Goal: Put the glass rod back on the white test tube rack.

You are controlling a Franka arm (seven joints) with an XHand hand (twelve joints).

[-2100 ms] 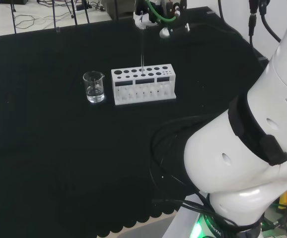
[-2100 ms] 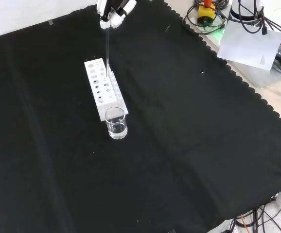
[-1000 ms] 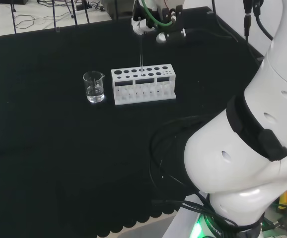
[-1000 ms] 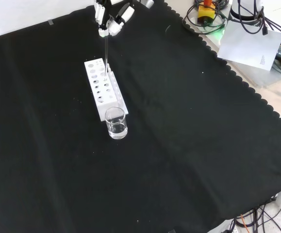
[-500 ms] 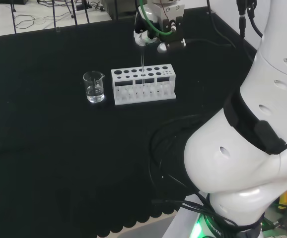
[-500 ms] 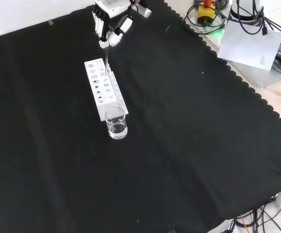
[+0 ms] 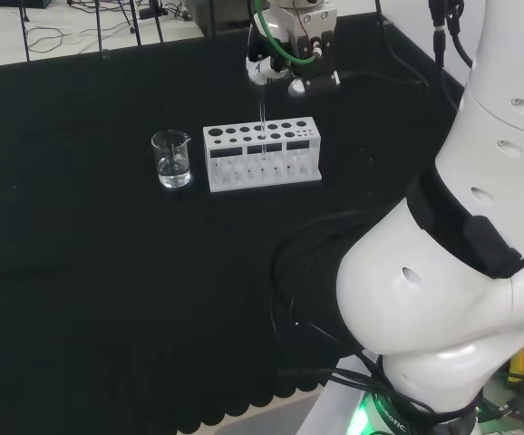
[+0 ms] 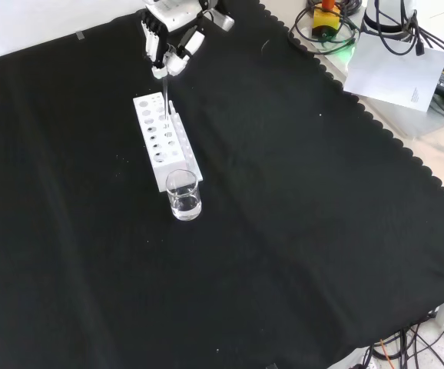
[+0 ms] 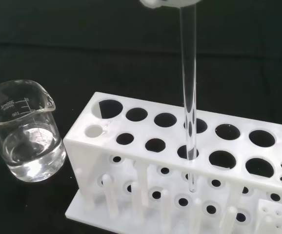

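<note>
The glass rod stands upright, its lower end passed through a hole in the top plate of the white test tube rack; the tip hangs between the plates. The hand pinches the rod's top well above the rack. The thin rod drops from the fingers into the rack's middle. In the front view the hand is at the top, holding the rod over the far half of the rack. A blurred white part of the hand shows in the wrist view.
A small glass beaker with a little clear liquid stands just beside one end of the rack, also seen as the beaker and the beaker. Black cloth lies all round. The arm's white links stand at the head view's right.
The hand has come down toward the rack with the rod, and the rod's lower end has sunk deeper through the hole. Rack and beaker have not moved.
</note>
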